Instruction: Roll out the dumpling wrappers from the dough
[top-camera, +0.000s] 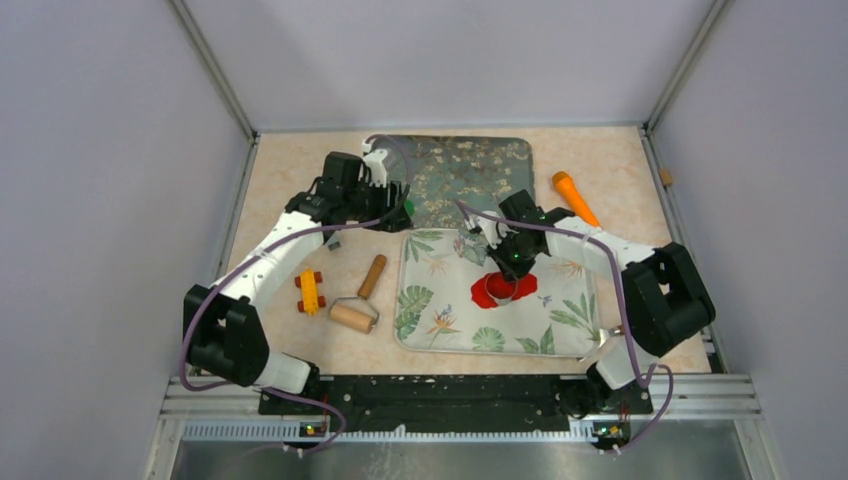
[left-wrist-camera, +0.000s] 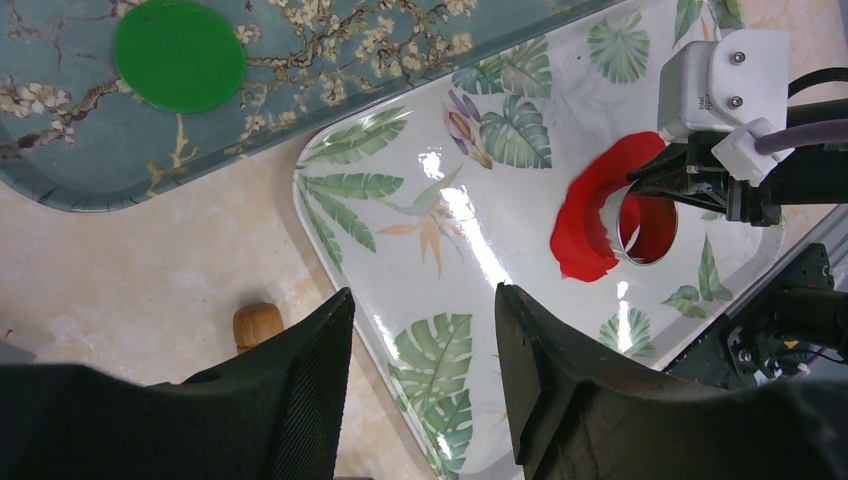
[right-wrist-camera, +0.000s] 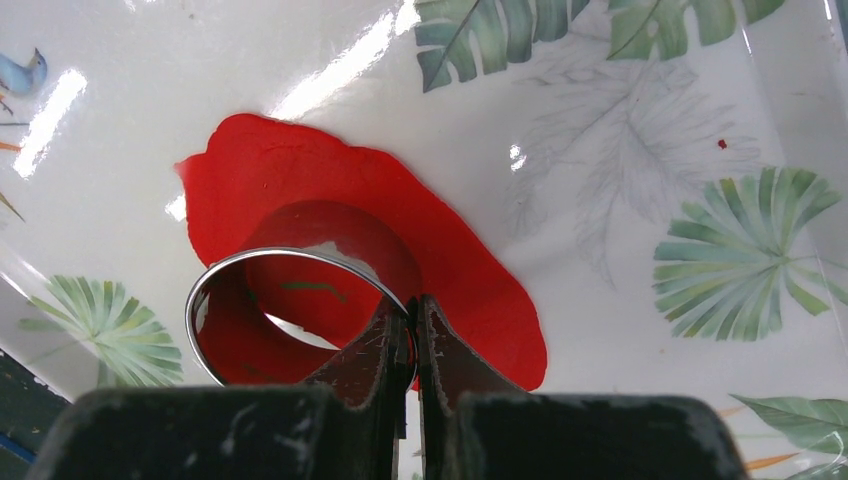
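The green disc (left-wrist-camera: 180, 55) lies flat on the blue tray (left-wrist-camera: 60, 150), near that tray's front edge, round and clean-edged. The red clay (right-wrist-camera: 450, 270) is a rolled, uneven sheet on the leaf tray (right-wrist-camera: 620, 120), which sits just in front of the blue one. A metal ring (right-wrist-camera: 280, 251) stands on the sheet toward one side, with red clay showing inside it (whether a disc is cut free there cannot be told).

The right gripper (right-wrist-camera: 415, 330) pinches the ring's near rim, fingers clenched together on the thin metal, one inside and one outside the ring. The left gripper (left-wrist-camera: 424, 300) is above the table by the leaf tray's corner, its fingers partly open and nothing between them; the green disc is beyond it, well apart from the fingers.

On the bare table (top-camera: 300, 200) left of the leaf tray are a wooden roller (top-camera: 352, 317) with its handle on a wire frame, and a yellow toy (top-camera: 310, 292) with red wheels. An orange tool (top-camera: 575, 197) lies right of the blue tray.
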